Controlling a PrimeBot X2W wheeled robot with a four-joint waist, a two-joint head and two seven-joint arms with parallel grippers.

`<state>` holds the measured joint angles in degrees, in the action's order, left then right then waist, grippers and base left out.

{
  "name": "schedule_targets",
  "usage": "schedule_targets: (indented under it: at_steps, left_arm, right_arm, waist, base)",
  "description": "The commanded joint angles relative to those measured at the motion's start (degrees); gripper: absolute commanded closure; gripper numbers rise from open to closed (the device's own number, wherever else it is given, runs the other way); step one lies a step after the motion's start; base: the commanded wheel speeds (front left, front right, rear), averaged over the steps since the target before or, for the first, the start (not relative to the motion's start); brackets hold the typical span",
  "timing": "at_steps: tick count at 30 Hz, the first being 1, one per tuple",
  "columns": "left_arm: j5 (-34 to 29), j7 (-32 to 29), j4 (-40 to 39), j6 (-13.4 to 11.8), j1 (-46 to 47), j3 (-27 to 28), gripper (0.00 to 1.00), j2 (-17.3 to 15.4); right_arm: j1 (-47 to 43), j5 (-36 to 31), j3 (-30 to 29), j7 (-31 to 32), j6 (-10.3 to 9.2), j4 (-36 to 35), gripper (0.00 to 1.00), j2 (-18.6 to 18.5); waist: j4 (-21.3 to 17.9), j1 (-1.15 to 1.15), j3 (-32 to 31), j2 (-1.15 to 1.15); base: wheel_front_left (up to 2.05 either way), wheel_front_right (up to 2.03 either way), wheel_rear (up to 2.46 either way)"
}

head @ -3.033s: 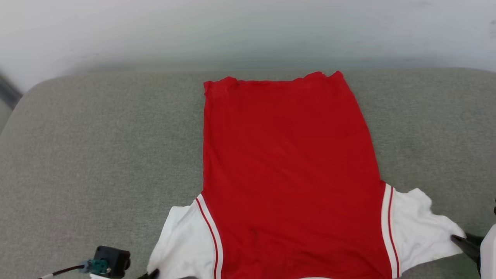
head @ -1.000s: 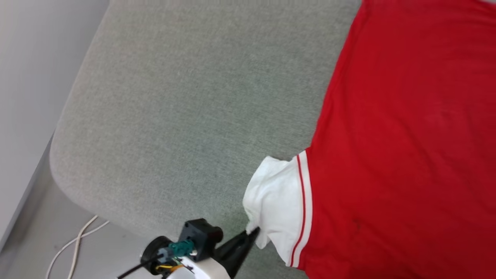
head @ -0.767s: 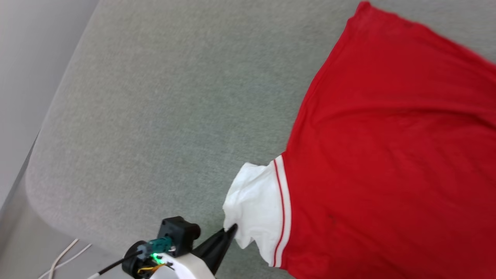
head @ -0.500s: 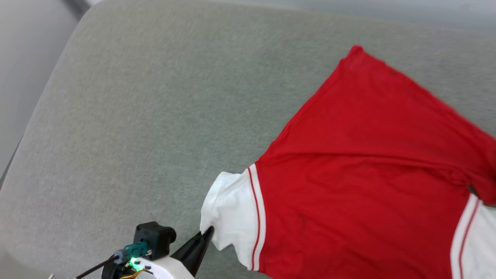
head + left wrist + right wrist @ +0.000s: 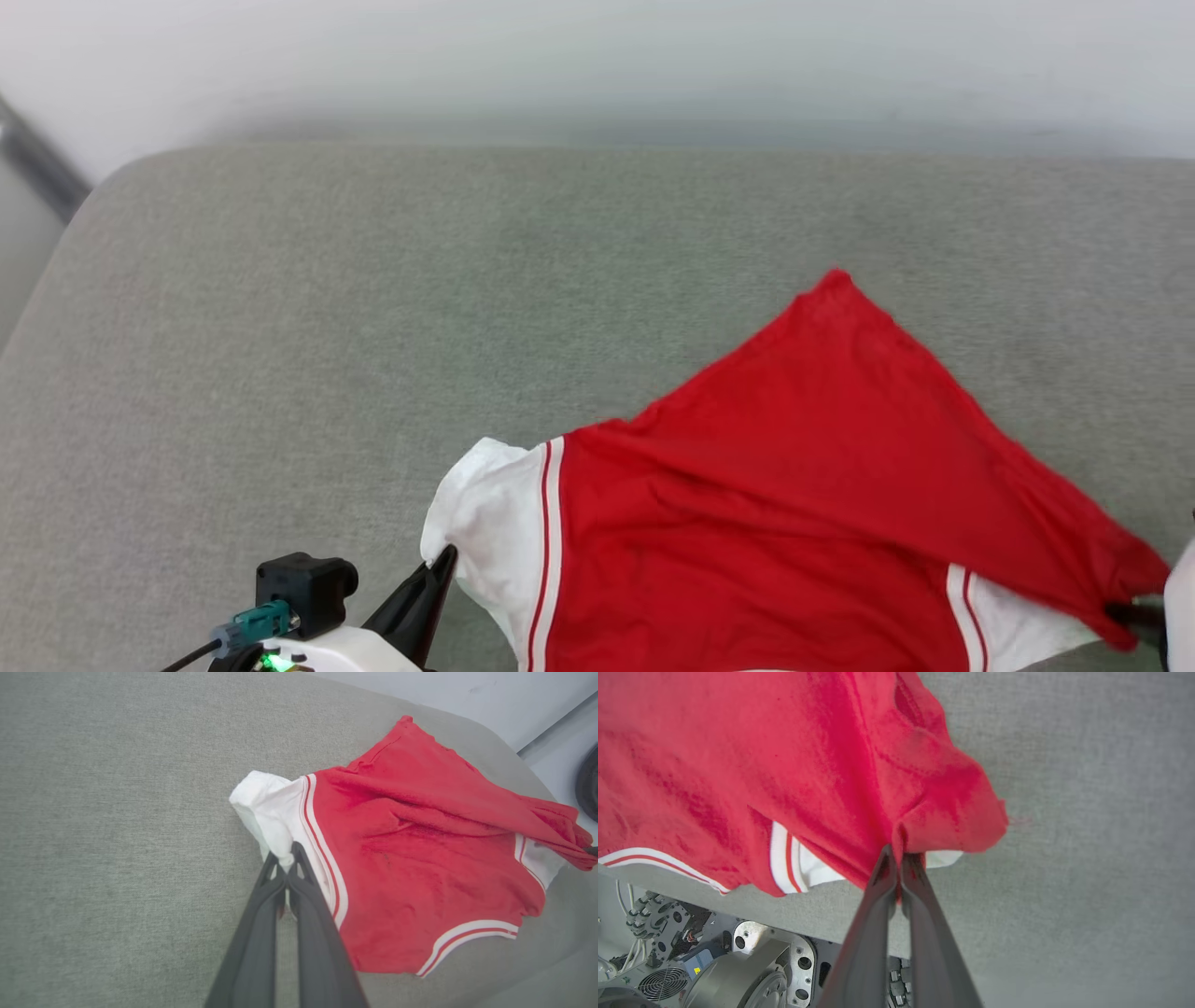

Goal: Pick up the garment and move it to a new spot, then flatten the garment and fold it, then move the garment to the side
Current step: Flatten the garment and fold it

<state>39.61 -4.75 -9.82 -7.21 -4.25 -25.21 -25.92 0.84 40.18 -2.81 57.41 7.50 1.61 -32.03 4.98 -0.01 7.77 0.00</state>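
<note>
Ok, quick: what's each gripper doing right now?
Left gripper: closed, holding the shirt by a white sleeve.
Right gripper: closed, holding the shirt's bunched red cloth.

The head view's bottom edge cuts off the garment (image 5: 794, 523) below its sleeves, and the right edge leaves just a dark tip of the right gripper (image 5: 1132, 614). A folded-over red corner covers most of the right-hand sleeve (image 5: 1013, 627); the pinched layers beneath are possibly two.
</note>
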Motion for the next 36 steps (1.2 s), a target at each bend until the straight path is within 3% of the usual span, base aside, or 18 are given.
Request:
schedule_targets:
  at_steps: [1, 9, 10, 11, 18, 25, 36]
  left_arm:
    - [0.2, 0.6, 0.2, -0.3, -0.3, 0.3, 1.0, 0.3]
    - [0.4, 0.9, 0.6, -0.2, -0.3, -0.1, 1.0, 0.7]
    - [0.3, 0.8, 0.4, -0.2, -0.2, -0.2, 1.0, 0.7]
    - [0.2, 0.7, 0.3, -0.2, -0.1, -0.3, 1.0, 0.6]
    - [-0.9, 0.3, -0.7, 0.0, 1.0, -1.8, 1.0, 0.9]
    - [-3.4, -0.1, -1.9, 0.1, 3.5, -4.6, 1.0, 2.2]
    - [-6.6, -1.6, -3.3, 1.1, 7.6, -8.7, 1.0, 3.9]
  right_arm:
    - [-2.1, -0.4, -0.2, -0.4, -0.02, -0.5, 1.0, 0.8]
    - [-6.6, -0.4, -0.2, -4.0, -0.02, -0.3, 1.0, 2.5]
    - [-6.1, -0.2, 0.0, -4.7, -0.02, -0.5, 0.64, 2.5]
    - [-5.5, 0.0, -0.1, -5.3, -0.02, -0.6, 0.0, 2.4]
    - [-0.1, 1.2, 1.3, -6.5, -0.02, -4.0, 0.0, -1.2]
    - [10.1, 2.5, 2.4, -3.4, -0.02, -6.6, 0.0, -3.5]
    - [26.3, -2.2, 6.1, 2.0, -0.02, 2.1, 0.0, -4.5]
  waist:
    - [-1.5, 0.01, -1.4, 0.0]
    - [-2.5, 0.01, -2.2, 0.0]
    - [-2.5, 0.01, -2.1, 0.0]
    - [-2.4, 0.01, -2.1, 0.0]
    - [-0.6, 0.01, 0.1, 0.0]
    - [3.5, 0.01, 5.0, 0.0]
    - [11.1, 0.01, 12.9, 0.0]
  base:
    - [0.0, 0.0, 0.0]
    - [0.0, 0.0, 0.0]
    - [0.0, 0.0, 0.0]
    - [0.0, 0.0, 0.0]
    - [0.0, 0.0, 0.0]
    - [0.0, 0.0, 0.0]
    - [0.0, 0.0, 0.0]
